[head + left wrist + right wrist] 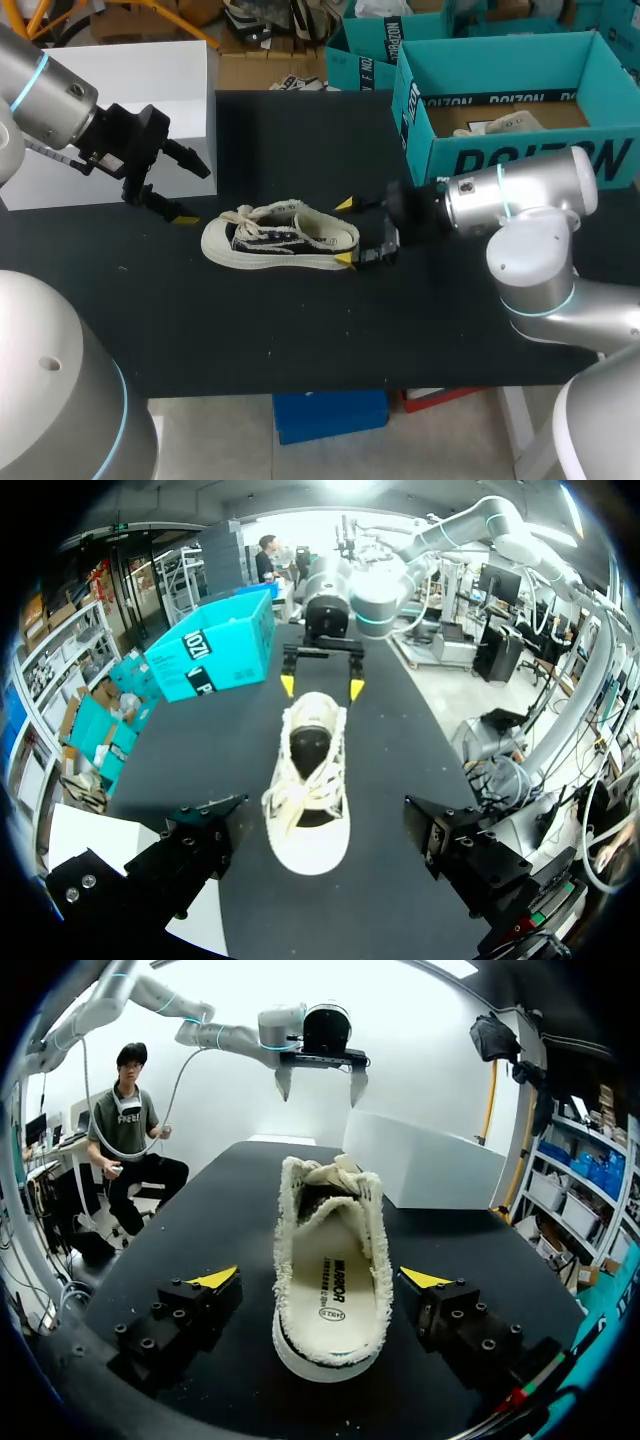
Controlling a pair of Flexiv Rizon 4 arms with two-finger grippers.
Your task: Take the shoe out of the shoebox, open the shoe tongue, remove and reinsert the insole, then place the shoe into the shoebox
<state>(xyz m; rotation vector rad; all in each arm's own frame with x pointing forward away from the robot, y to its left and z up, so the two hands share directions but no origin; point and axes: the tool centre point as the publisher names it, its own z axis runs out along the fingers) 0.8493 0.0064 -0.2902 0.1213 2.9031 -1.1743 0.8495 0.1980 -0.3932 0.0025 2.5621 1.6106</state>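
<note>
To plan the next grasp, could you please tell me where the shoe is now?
In the head view the shoe lies on the table, left of the shoebox and outside it, with its heel inside the open right pincer.

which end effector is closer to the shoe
Right. The right end effector straddles the heel of the shoe, open and not touching; the left end effector sits just off the toe, also open.

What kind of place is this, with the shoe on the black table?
Likely a robotics lab workstation: on a black table, a shoe lies between the robot's open left hand and open right hand, and a teal shoebox stands at the far right corner.
</note>
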